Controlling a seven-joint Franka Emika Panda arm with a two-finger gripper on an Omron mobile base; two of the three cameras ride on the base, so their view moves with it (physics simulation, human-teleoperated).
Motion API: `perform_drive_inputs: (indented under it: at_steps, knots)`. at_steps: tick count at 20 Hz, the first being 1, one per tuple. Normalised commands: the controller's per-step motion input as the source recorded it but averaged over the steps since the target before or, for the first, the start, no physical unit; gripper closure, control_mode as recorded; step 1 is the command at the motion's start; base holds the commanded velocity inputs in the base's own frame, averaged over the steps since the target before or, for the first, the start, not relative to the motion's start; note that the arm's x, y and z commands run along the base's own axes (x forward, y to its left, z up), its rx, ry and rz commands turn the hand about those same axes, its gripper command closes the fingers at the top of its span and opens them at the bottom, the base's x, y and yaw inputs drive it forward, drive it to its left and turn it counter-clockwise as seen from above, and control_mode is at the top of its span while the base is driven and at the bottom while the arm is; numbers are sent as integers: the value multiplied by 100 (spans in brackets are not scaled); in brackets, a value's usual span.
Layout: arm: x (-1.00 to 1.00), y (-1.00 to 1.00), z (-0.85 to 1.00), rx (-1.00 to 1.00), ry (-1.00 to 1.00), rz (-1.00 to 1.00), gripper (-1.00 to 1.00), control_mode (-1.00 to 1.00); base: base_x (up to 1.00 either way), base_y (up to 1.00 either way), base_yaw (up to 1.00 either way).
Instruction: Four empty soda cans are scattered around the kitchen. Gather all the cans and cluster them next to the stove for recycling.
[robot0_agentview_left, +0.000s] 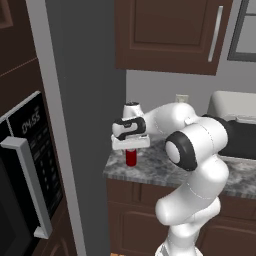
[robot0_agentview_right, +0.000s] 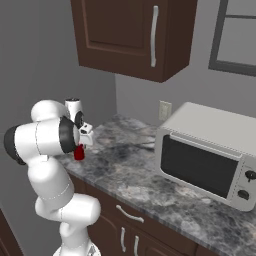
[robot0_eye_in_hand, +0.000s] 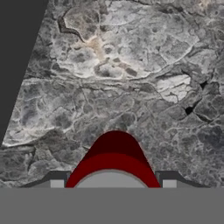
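Can (robot0_agentview_left: 131, 157) sits upright on the counter (robot0_agentview_left: 150, 172), directly under the gripper (robot0_agentview_left: 131, 149), red body, silvery top. Gripper points straight down over it, fingers straddling the can's upper part. In the hand view the can (robot0_eye_in_hand: 113, 164) lies between the two fingertips (robot0_eye_in_hand: 57, 183), one tip on each side at the rim. Whether the pads actually touch the can wall I cannot tell, so grip state is unclear: the fingers are neither spread wide nor pressed together, just flanking the can.

In the right base view the can (robot0_agentview_right: 79, 152) shows below the hand (robot0_agentview_right: 85, 136), partly behind the arm's elbow, near the counter's end.

Beyond the gripper, away from the base: grey marbled counter (robot0_agentview_right: 130, 170), then the wall with an outlet (robot0_agentview_right: 164, 110). On the side away from the counter's end, well apart from the can, a microwave (robot0_agentview_right: 210, 155) stands on the counter. Above it all hangs a dark brown cabinet (robot0_agentview_right: 130, 35) with a bar handle. On the other side of the gripper, just past the counter's end, a tall grey panel (robot0_agentview_left: 80, 125); further out, a built-in oven (robot0_agentview_left: 27, 170) with a grey handle. Below the gripper, brown drawers (robot0_agentview_right: 125, 220).
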Motion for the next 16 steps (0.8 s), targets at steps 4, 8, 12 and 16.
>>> perform_drive_inputs:
  at_steps: [4,8,12,16]
  knots:
    - [-44,-5,24,0,-3,0,100,-100,0,0,0]
    - [-100,-26,79,0,-17,0,100,-100,0,0,0]
    - [-100,-39,64,0,-15,0,100,-100,0,0,0]
    - [-100,-63,46,0,-9,0,100,-100,0,0,0]
